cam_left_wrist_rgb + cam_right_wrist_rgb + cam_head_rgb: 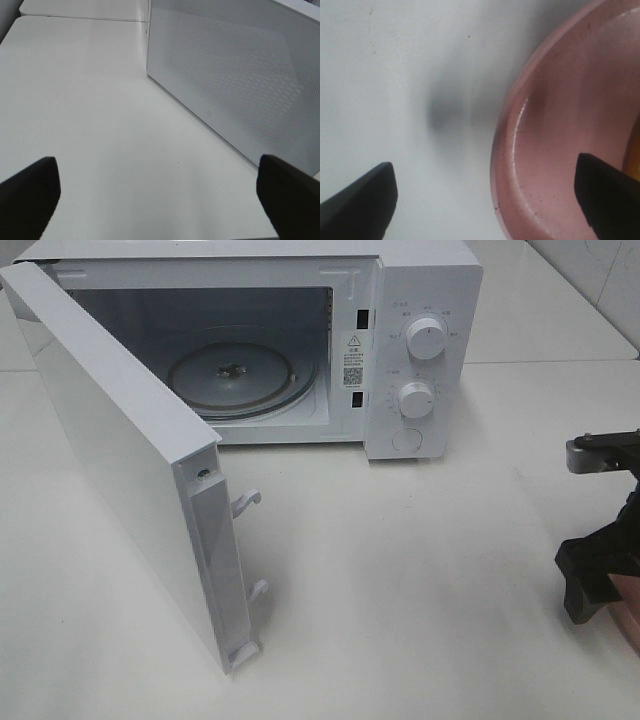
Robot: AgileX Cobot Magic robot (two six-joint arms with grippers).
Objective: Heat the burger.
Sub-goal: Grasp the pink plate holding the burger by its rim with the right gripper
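Note:
The pink plate [560,125] fills one side of the right wrist view. My right gripper [482,165] is open and straddles its rim, one finger over the table and one over the plate's inside. A thin yellow strip [635,150] at the frame edge may be the burger; the rest of it is out of view. In the exterior view the right gripper [600,570] hangs at the far right edge over the plate's corner [628,615]. The white microwave [420,300] stands at the back, door [110,460] swung wide, glass turntable [235,375] bare. My left gripper [157,161] is open and holds nothing.
The open door juts toward the front left, its latch hooks [248,502] sticking out from its edge. The left wrist view faces the door's dotted outer face [235,75] across white table. Two dials [427,338] sit on the microwave's right panel.

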